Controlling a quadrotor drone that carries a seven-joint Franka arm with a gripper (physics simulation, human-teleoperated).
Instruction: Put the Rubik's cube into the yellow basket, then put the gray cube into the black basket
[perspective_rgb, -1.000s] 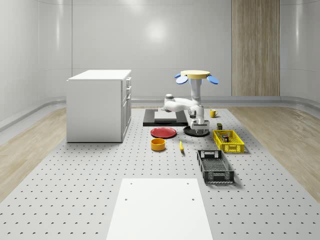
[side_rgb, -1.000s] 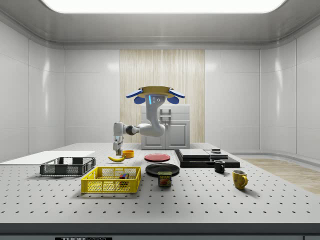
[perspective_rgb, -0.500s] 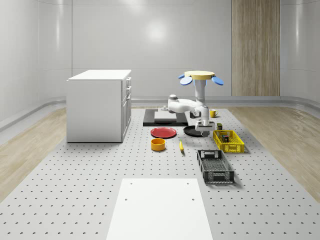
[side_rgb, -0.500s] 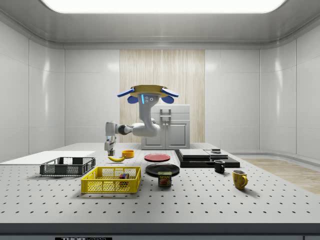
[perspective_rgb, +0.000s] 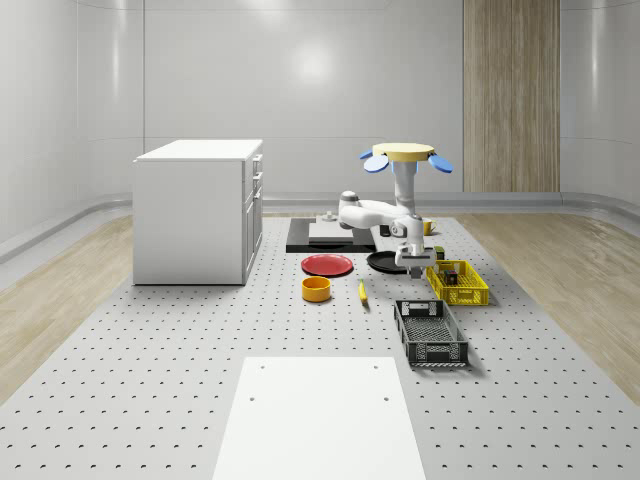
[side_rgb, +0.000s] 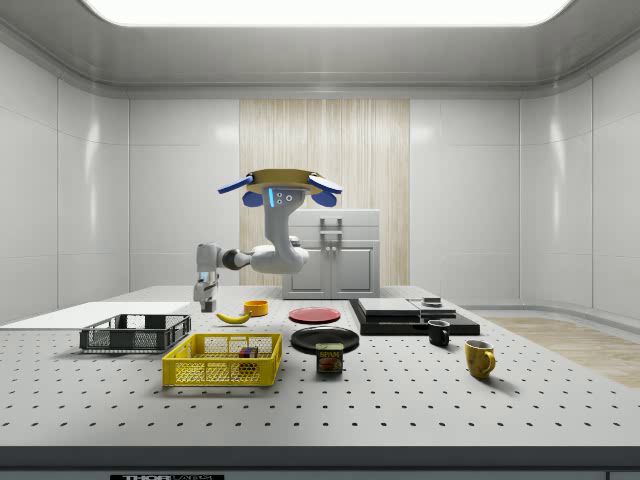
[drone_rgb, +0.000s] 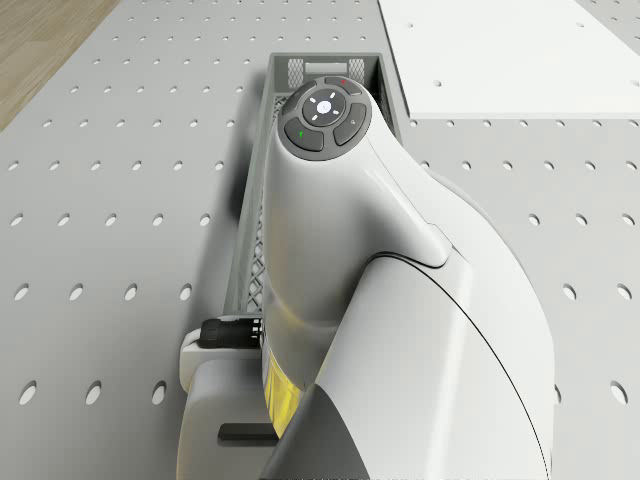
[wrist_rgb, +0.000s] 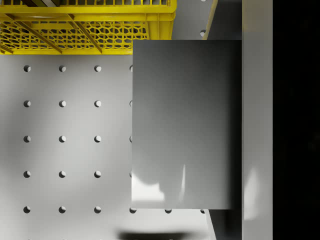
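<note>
Between the pincer's fingers, as the wrist view shows it, sits the gray cube (wrist_rgb: 182, 125), a flat gray face held over the perforated tabletop (wrist_rgb: 65, 140) just beside the yellow basket (wrist_rgb: 85, 25). The pincer (perspective_rgb: 411, 266) is closed on it and carries it clear of the surface. A small multicoloured block, which I take for the Rubik's cube (side_rgb: 245, 352), already lies inside the yellow basket (side_rgb: 222, 360), so the first half of the task looks done and the second is in hand: the carry to the black basket (perspective_rgb: 430, 331). From the yellow basket, the black basket lies nearer the whole-scene camera, with bare tabletop between them. The pincer (perspective_rgb: 405, 156) hovers beyond the yellow basket, its arm (side_rgb: 255, 258) reaching toward the black basket. Next, I judge, the pincer must travel on until it is squarely over the black basket's opening, come lower, and only then part to drop the cube
</note>
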